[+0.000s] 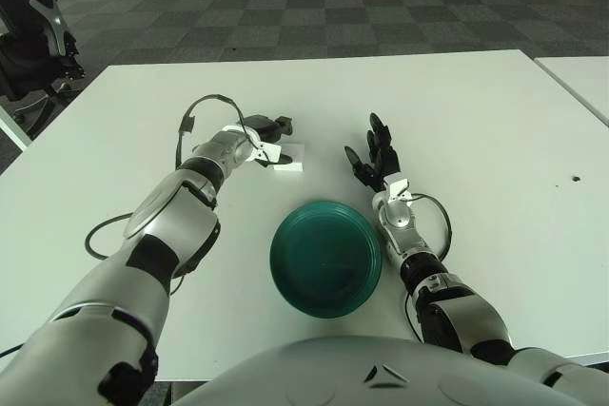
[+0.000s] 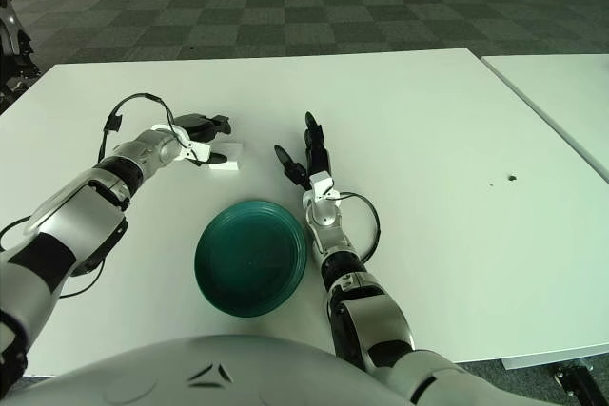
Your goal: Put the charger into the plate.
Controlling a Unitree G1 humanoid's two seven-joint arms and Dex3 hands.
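The white charger (image 1: 289,158) lies flat on the white table (image 1: 476,121), just beyond the dark green plate (image 1: 325,257). My left hand (image 1: 271,140) is at the charger's left end. Its dark fingers are spread, one above the charger's far edge and one by its near edge; no firm grasp shows. To the right of the charger, my right hand (image 1: 375,154) stands apart from it and from the plate, fingers spread and pointing away from me, holding nothing. The plate has nothing in it.
A black cable (image 1: 205,105) loops off my left forearm. A black chair (image 1: 33,40) stands beyond the table's left corner. A second white table (image 1: 582,78) adjoins at the right. A small dark speck (image 1: 574,178) marks the table at the far right.
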